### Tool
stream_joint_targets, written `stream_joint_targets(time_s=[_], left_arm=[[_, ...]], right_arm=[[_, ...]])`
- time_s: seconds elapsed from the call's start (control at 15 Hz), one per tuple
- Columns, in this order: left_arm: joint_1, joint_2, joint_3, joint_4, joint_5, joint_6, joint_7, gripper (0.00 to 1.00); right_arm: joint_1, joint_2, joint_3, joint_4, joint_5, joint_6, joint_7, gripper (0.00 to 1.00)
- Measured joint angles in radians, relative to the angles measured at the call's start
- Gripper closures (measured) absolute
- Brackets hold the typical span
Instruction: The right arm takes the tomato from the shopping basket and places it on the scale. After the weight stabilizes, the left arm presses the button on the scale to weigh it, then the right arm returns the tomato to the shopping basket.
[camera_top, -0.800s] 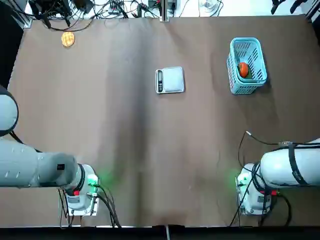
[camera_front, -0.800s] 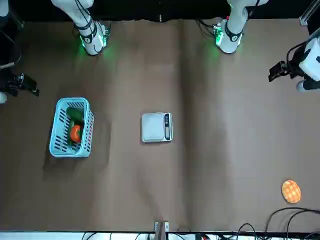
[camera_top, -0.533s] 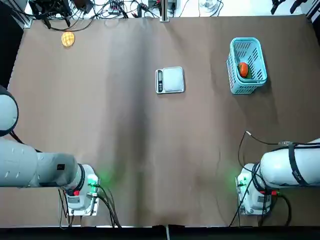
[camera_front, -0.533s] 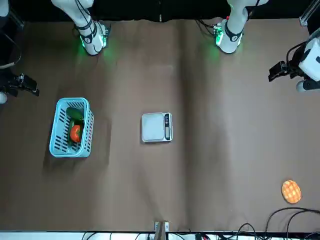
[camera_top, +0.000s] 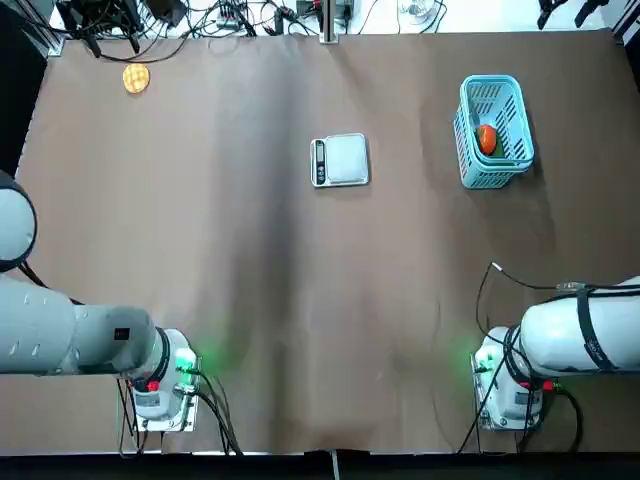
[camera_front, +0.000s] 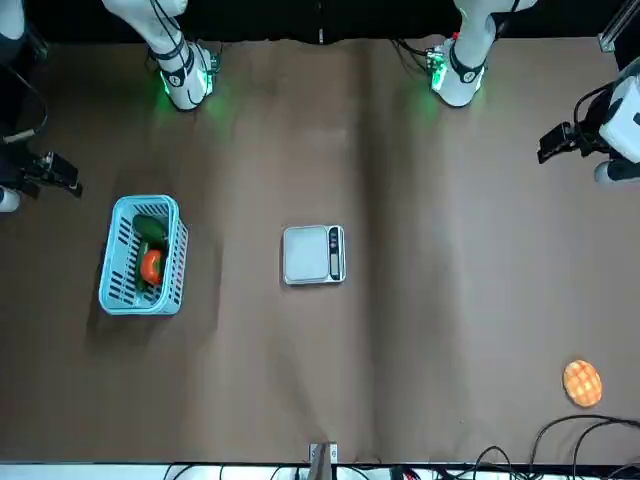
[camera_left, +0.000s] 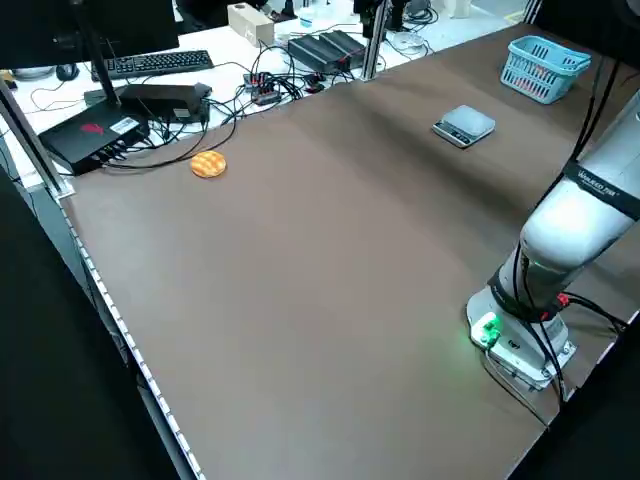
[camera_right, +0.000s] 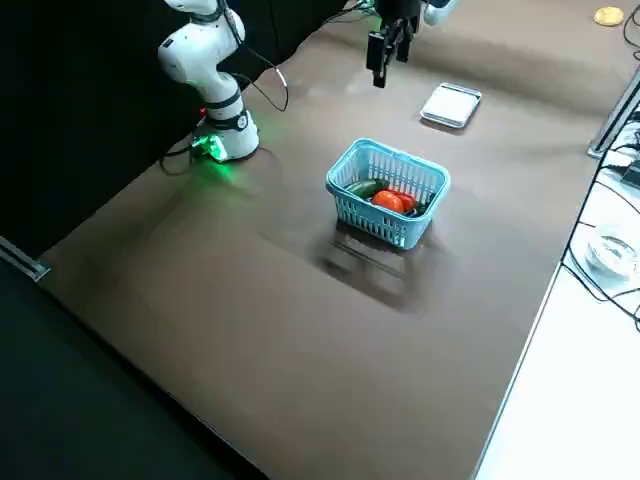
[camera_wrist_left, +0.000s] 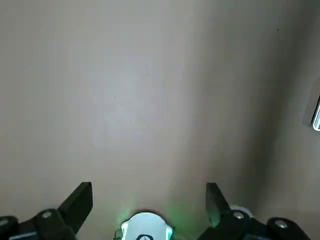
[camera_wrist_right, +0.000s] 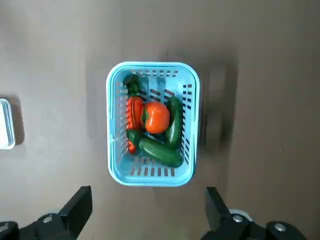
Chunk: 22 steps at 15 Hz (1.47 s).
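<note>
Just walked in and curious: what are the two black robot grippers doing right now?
Left black gripper: open, holding nothing, above the brown table.
Right black gripper: open, empty.

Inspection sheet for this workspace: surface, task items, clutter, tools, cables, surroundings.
Surface: brown tabletop, no spills seen
Job's things: tomato in the blue shopping basket; scale bare
Clutter: green vegetables in basket; round yellow-orange item near far edge
Tools: left tool and right tool open, above table
Cables: black, along both arms and far edge
Surroundings: keyboard, monitor on white desk
</note>
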Motion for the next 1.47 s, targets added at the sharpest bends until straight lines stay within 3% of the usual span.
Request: stream_joint_targets(time_s=[0.27,0.73,1.07,1.47], left_arm=[[0.0,0.0,0.002,0.0,0.002,0.0,0.009,0.0],[-0.003,0.009,0.001,-0.003,0.009,0.0,0.21,0.0],[-0.02,0.071,-0.014,-0.004,0.029,0.009,0.316,0.0],[-0.017,0.077,-0.014,0.006,0.049,0.009,0.608,0.0]], right_arm=[[0.004,0.011,0.001,-0.063,0.0,0.067,0.0,0.0],[0.029,0.05,0.002,-0.288,0.001,0.338,0.029,0.02],[0.029,0.117,0.0,-0.402,0.001,0.511,0.039,0.02],[0.014,0.183,-0.004,-0.53,0.001,0.711,0.042,0.04]])
